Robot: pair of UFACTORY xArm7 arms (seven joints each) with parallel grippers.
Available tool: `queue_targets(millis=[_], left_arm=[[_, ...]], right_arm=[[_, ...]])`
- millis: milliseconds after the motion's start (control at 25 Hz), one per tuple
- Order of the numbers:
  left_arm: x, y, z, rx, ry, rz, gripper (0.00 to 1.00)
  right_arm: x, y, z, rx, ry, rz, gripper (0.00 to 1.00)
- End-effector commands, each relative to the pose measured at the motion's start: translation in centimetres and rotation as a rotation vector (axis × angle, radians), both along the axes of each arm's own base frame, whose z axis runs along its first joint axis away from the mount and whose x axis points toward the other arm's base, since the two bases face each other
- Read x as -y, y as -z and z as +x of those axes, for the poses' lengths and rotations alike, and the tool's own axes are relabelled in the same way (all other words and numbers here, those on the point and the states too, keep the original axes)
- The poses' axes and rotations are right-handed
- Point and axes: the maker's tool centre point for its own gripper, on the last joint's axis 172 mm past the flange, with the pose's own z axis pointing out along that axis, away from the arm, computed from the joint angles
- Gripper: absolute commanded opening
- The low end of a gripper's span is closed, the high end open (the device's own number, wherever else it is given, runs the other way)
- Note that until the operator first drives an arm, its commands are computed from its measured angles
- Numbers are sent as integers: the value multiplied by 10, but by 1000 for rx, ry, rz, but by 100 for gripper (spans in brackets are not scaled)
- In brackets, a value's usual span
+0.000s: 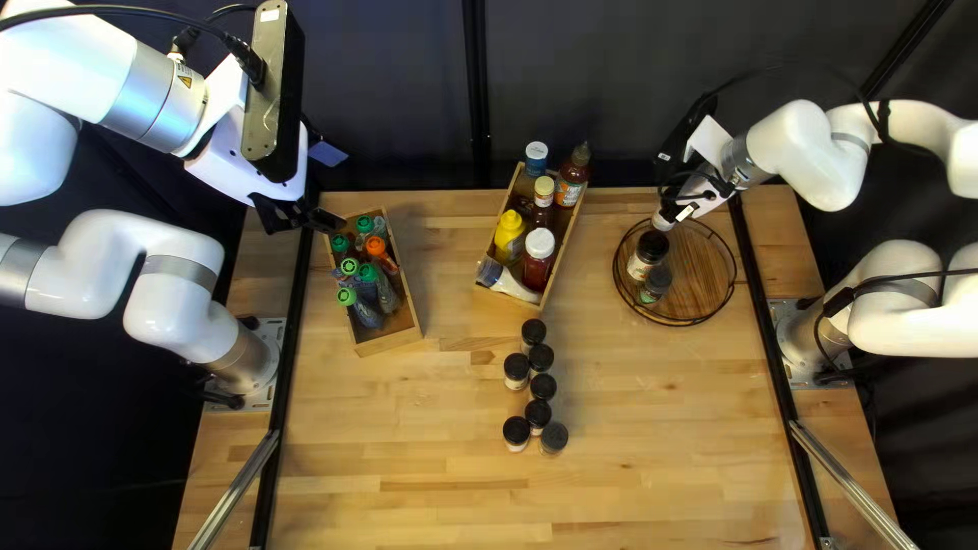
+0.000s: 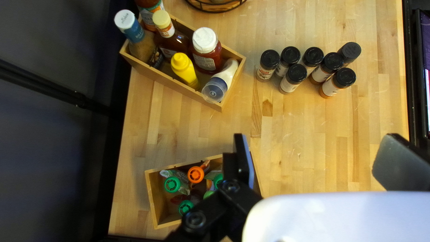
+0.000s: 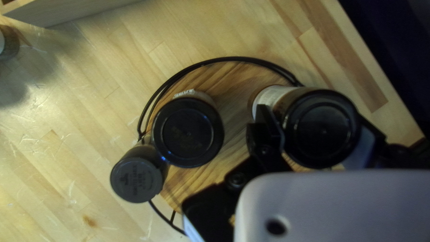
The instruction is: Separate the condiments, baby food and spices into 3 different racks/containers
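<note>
Right end effector (image 3: 316, 123) closed around a spice jar (image 3: 323, 130), one finger each side, just below or at the black cap. Jar is over the round tray (image 1: 710, 262), beside two spice jars standing there; can't tell if its base touches the wood. Left end effector (image 2: 320, 161) has its fingers wide apart, nothing between, above the surface (image 2: 300, 148).

Handling, my guess: light to moderate weight, stiff walls, smooth so a bit slippery, may crack or chip if it's glass. Best hold is square across the round body below the cap, firm but no crushing; cap-only hold risks slip or twist.

Orientation: cap toward the wrist camera, base toward the tray, long axis running roughly up-down, so looks about upright; slight lean possible, can't tell.

Seven loose spice jars (image 2: 312, 56) stand caps up between the tray and the pouch box (image 1: 389, 341), near the condiment box (image 2: 156, 77); same upright axis, tightly grouped, so fingers going in could knock a neighbor.
</note>
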Motion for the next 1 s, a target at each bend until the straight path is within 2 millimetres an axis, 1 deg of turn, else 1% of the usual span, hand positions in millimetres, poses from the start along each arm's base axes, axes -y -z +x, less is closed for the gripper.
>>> queue_targets(millis=[40,160,440,560,600,640,680,720,760,800,840,880,1000], left_arm=[[0,0,0,0,0,0,100],[0,0,0,0,0,0,100],[0,0,0,0,0,0,100],[0,0,0,0,0,0,100],[0,0,0,0,0,0,100],[0,0,0,0,0,0,100],[0,0,0,0,0,0,100],[0,0,0,0,0,0,100],[0,0,0,0,0,0,100],[0,0,0,0,0,0,100],[0,0,0,0,0,0,100],[0,0,0,0,0,0,100],[0,0,0,0,0,0,100]], right_arm=[[-3,21,2,2,-3,11,0],[-3,29,3,5,-5,19,0],[-5,39,7,11,-12,33,0],[-6,39,8,13,-12,36,0],[-6,39,8,13,-12,36,1],[-6,39,7,13,-13,37,5],[-6,40,6,13,-13,37,18],[-5,40,5,13,-14,38,54],[-5,40,4,12,-16,39,72],[-5,40,4,12,-17,39,82],[-5,39,3,12,-20,42,84],[-6,39,3,12,-23,43,91],[-8,35,4,7,-37,45,96]])
